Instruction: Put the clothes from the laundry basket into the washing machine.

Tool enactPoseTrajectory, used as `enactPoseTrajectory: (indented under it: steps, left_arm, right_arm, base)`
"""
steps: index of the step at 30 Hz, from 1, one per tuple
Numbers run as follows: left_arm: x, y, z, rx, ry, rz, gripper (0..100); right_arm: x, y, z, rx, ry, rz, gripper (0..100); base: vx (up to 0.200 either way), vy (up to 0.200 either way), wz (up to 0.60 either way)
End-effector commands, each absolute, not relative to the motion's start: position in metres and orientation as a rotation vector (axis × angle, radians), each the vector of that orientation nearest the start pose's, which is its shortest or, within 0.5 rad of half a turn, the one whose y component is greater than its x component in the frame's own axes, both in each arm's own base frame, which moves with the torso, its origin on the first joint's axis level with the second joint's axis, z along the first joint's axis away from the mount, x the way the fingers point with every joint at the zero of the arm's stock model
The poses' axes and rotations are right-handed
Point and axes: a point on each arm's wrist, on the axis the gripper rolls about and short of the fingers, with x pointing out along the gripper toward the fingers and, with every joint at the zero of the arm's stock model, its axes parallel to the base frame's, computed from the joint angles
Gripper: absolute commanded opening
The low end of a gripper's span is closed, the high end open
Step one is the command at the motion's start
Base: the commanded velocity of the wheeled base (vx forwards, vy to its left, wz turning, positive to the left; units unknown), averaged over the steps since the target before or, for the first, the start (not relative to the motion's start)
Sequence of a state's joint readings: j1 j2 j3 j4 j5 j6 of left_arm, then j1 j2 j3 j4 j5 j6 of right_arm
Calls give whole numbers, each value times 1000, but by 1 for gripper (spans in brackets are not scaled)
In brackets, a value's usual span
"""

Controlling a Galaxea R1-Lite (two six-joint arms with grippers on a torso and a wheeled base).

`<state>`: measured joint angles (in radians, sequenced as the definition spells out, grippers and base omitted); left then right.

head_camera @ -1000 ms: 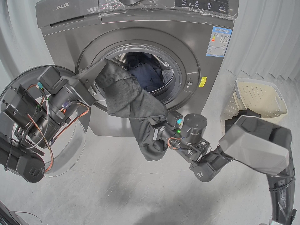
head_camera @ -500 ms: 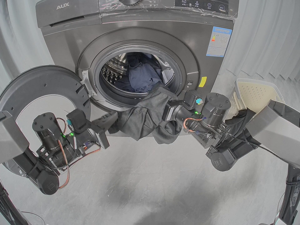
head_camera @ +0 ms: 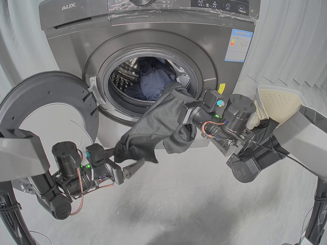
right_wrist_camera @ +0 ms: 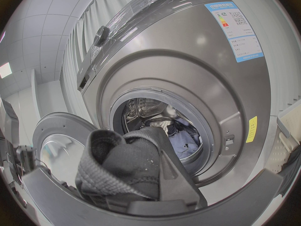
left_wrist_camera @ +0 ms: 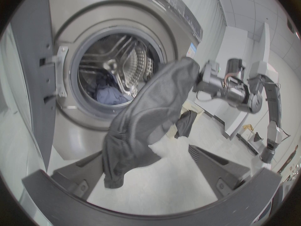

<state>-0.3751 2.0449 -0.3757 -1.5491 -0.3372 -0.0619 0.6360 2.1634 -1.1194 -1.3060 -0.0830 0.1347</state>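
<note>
The dark grey fabric garment (head_camera: 155, 125) hangs in the air in front of the grey front-loading washing machine (head_camera: 146, 34), outside the drum. Its upper end is clamped in the right gripper (head_camera: 180, 103), which sits at the lower right edge of the drum mouth. From there the cloth slopes down and to the left, across the machine's front. Its loose lower end dangles just beside one finger of the left gripper (left_wrist_camera: 144, 153). That gripper is low over the pale floor (head_camera: 163, 205) below the round door (head_camera: 44, 92), which is swung out to the left. Its fingers are spread wide and hold nothing.

A second ago the left gripper was up at the drum mouth's left edge with the garment's upper end, and the right gripper was low beneath the opening. Half a second ago the left arm had dropped below the door, its fingers at the cloth's end, with the garment slung low between both grippers. Since then the left gripper has sunk lower and let go, while the right gripper has lifted its end up to the rim.

Blue clothes (head_camera: 153, 82) lie inside the drum. The cream perforated plastic laundry basket (head_camera: 272, 90) stands on the floor to the machine's right, with a dark cloth in it
</note>
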Motion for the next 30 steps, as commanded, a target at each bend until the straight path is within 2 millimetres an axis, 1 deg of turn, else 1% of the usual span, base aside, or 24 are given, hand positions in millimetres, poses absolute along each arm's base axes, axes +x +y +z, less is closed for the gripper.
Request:
enactPoseTrajectory:
  steps: [1,3,4,6,7,9,11,12,13,14,17,20,22,30]
  left_arm:
    - [261,-120,45,-29,269,-755,100]
    - [251,-125,38,-6,304,-791,100]
    - [251,-125,38,-6,304,-791,100]
    - [242,-128,33,16,334,-815,100]
    - [244,-130,35,20,320,-822,100]
    - [255,-136,44,16,251,-821,100]
    - [271,-145,58,4,158,-820,100]
    - [271,-145,58,4,158,-820,100]
    - [284,-152,72,-6,78,-818,100]
    - [289,-155,77,-9,46,-817,100]
    - [300,-167,86,-23,-16,-830,100]
    - [307,-177,85,-39,-30,-830,100]
    - [316,-184,84,-49,-51,-823,100]
    - [344,-203,73,-55,-99,-819,100]
  right_arm:
    - [341,247,170,234,-240,564,0]
    - [341,248,172,236,-245,564,0]
    - [341,248,172,236,-245,564,0]
    - [342,248,172,236,-244,564,0]
    - [341,249,171,235,-242,567,0]
    - [339,252,170,235,-238,574,0]
    - [339,253,170,235,-237,577,0]
    - [339,253,170,235,-237,577,0]
    - [338,254,169,235,-235,580,0]
    - [338,255,168,234,-232,582,0]
    - [337,257,166,231,-224,586,0]
    - [334,260,164,230,-219,596,0]
    - [331,264,163,231,-215,608,0]
    - [323,274,163,232,-201,635,0]
  base:
    - [0,0,0]
    - [0,0,0]
    - [0,0,0]
    - [0,0,0]
    - [0,0,0]
    - [0,0,0]
    - [0,0,0]
    - [0,0,0]
    - [0,0,0]
    - [0,0,0]
    - [0,0,0]
    - [0,0,0]
    - [0,0,0]
    - [0,0,0]
